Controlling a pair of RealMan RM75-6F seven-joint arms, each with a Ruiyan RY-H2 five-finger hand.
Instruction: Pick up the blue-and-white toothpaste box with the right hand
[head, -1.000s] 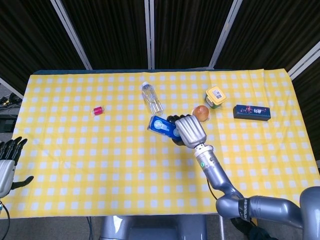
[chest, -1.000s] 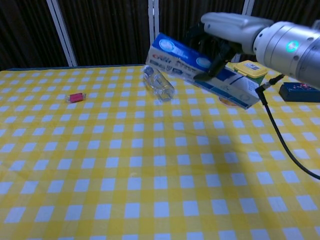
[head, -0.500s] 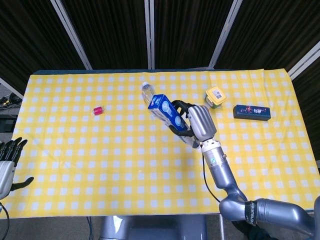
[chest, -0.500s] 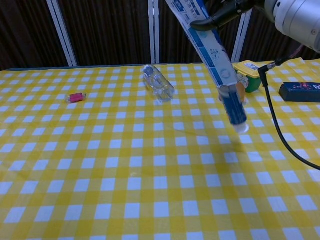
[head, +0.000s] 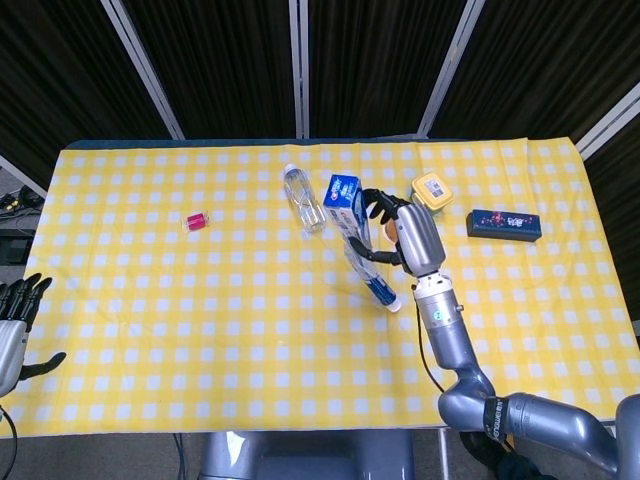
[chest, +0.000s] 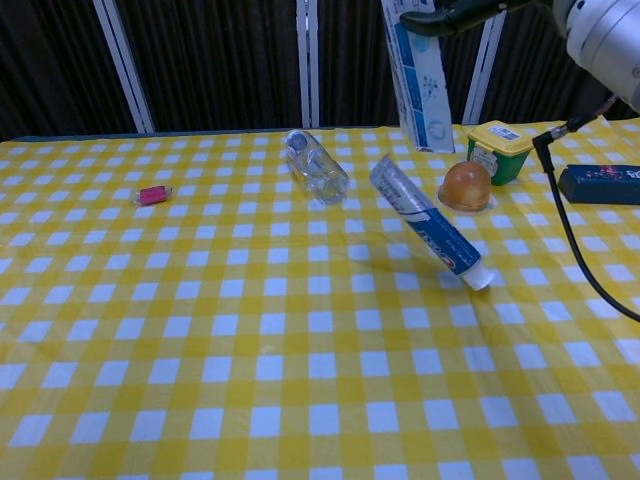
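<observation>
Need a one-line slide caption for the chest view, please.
Right hand holds blue-and-white toothpaste box aloft; its toothpaste tube is in mid-air below.

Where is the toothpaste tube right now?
The toothpaste tube is in mid-air above the tablecloth right of centre in the chest view, between the clear bottle and the orange ball.

The right hand (head: 412, 236) is raised above the table on a long silver forearm that reaches up from the lower right, its dark fingers (head: 381, 207) wrapped around the toothpaste box (head: 347, 203), which it holds nearly upright. The left hand (head: 14, 325) hangs off the table's left edge, fingers apart and holding nothing.
</observation>
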